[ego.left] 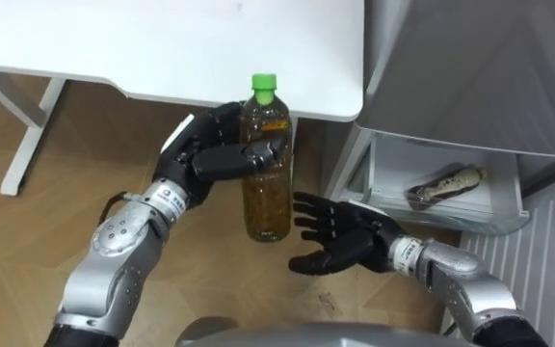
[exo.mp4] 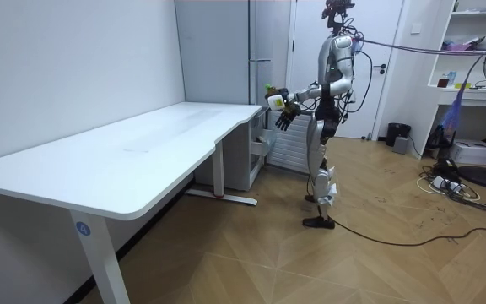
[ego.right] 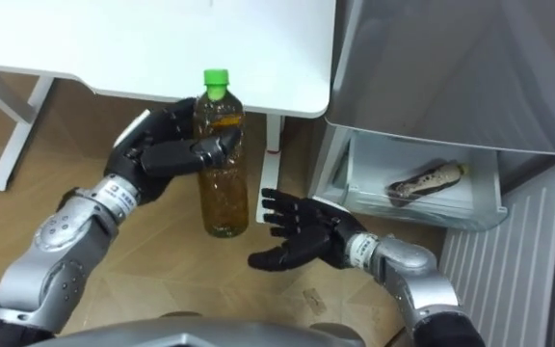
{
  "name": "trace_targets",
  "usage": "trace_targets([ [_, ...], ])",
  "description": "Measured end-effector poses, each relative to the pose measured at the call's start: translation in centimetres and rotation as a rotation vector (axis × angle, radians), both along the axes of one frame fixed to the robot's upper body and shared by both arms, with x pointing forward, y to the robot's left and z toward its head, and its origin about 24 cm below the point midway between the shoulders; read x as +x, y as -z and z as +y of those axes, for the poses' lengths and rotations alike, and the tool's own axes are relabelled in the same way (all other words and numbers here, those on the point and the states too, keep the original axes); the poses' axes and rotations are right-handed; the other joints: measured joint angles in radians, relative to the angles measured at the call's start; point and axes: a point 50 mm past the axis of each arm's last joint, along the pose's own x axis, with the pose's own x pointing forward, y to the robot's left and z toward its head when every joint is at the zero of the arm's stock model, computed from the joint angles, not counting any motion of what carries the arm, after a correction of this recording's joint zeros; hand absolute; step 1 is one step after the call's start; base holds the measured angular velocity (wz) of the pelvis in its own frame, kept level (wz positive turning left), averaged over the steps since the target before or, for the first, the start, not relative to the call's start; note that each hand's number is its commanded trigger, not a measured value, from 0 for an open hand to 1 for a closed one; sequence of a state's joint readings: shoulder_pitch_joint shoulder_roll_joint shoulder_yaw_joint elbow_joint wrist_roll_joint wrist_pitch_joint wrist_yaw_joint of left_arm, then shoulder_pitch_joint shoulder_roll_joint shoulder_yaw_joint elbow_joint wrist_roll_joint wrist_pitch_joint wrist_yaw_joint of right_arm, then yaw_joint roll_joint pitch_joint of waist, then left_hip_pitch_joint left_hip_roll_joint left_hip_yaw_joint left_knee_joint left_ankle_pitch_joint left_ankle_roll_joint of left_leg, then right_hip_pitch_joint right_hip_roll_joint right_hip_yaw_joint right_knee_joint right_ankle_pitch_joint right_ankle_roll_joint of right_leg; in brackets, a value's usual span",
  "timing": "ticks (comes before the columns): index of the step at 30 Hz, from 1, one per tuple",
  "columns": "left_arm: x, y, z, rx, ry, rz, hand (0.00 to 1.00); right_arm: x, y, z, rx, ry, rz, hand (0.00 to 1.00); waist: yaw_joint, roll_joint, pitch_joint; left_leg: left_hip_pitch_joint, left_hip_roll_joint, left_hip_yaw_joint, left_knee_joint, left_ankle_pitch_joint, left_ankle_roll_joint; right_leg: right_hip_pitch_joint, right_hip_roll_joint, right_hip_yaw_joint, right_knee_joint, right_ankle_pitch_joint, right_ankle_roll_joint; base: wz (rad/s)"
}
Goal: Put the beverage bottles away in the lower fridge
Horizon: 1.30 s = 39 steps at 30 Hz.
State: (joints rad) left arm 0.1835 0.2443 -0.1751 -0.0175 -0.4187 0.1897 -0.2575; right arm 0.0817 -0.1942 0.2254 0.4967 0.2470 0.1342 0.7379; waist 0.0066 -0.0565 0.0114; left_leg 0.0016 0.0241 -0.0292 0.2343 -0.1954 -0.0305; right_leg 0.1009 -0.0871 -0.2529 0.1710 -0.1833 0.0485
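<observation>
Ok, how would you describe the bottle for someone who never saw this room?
Find the white table beside the grey fridge. Before the table's corner, the left hand curls its fingers round an upright bottle. It is clear, holds amber drink and has a bright green cap, unlike the pale wrapped item in the fridge's open drawer.

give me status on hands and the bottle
Left hand shut on bottle, held upright. Right hand open near its base. Fridge drawer open, one item inside.

White desk (ego.left: 162, 48), wooden floor (ego.left: 27, 241)
</observation>
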Motion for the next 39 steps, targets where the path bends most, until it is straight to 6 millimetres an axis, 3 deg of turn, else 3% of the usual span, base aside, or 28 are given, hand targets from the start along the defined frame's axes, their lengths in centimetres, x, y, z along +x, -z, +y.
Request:
trace_targets([
  [8,-0.3,0.2,-0.9,-0.027,0.073,0.009,1.0,-0.4,0.0,0.4,0.059,-0.057,0.03,0.0,0.001,0.0,0.001,-0.012,0.001,0.002,-0.001,0.0,0.0,-0.016,0.0,0.002,0.014,0.0,0.0,0.0],
  [20,-0.7,0.7,-1.5,-0.037,0.116,0.029,1.0,-1.0,-0.4,1.8,0.268,0.013,0.067,0.0,0.003,0.007,0.004,-0.011,0.002,0.006,0.0,0.0,0.0,-0.017,0.0,0.004,0.014,0.0,0.0,0.0],
  [26,-1.2,1.5,-2.4,-0.045,0.153,0.069,1.0,-1.1,-0.5,2.3,0.34,0.02,0.08,0.0,0.001,0.021,0.0039,-0.015,0.002,0.005,0.002,0.0,0.0,-0.017,0.0,0.003,0.016,0.0,0.0,0.0],
  [27,-1.3,1.7,-2.4,-0.044,0.153,0.076,1.0,-1.2,-0.5,2.3,0.339,0.015,0.09,0.53,0.001,0.024,0.0041,-0.015,0.002,0.005,0.002,0.0,0.0,-0.017,0.0,0.003,0.016,0.0,0.0,0.0],
  [28,-1.3,1.8,-2.3,-0.043,0.153,0.083,1.0,-1.3,-0.4,2.4,0.339,0.01,0.096,0.58,0.001,0.026,0.0039,-0.016,0.002,0.005,0.003,0.0,0.0,-0.018,0.0,0.002,0.016,0.0,0.0,0.0],
  [30,-1.4,1.9,-2.3,-0.043,0.153,0.087,1.0,-1.3,-0.4,2.4,0.339,0.008,0.103,1.0,0.001,0.026,0.0037,-0.016,0.002,0.005,0.004,0.0,0.0,-0.018,0.0,0.002,0.016,0.0,0.0,0.0],
  [39,-1.4,2.1,-2.5,-0.046,0.159,0.082,1.0,-1.7,-0.3,2.2,0.343,-0.005,0.122,1.0,0.0,0.026,0.0025,-0.011,0.002,0.005,0.003,0.0,0.0,-0.018,0.0,0.003,0.017,0.0,0.0,0.0],
])
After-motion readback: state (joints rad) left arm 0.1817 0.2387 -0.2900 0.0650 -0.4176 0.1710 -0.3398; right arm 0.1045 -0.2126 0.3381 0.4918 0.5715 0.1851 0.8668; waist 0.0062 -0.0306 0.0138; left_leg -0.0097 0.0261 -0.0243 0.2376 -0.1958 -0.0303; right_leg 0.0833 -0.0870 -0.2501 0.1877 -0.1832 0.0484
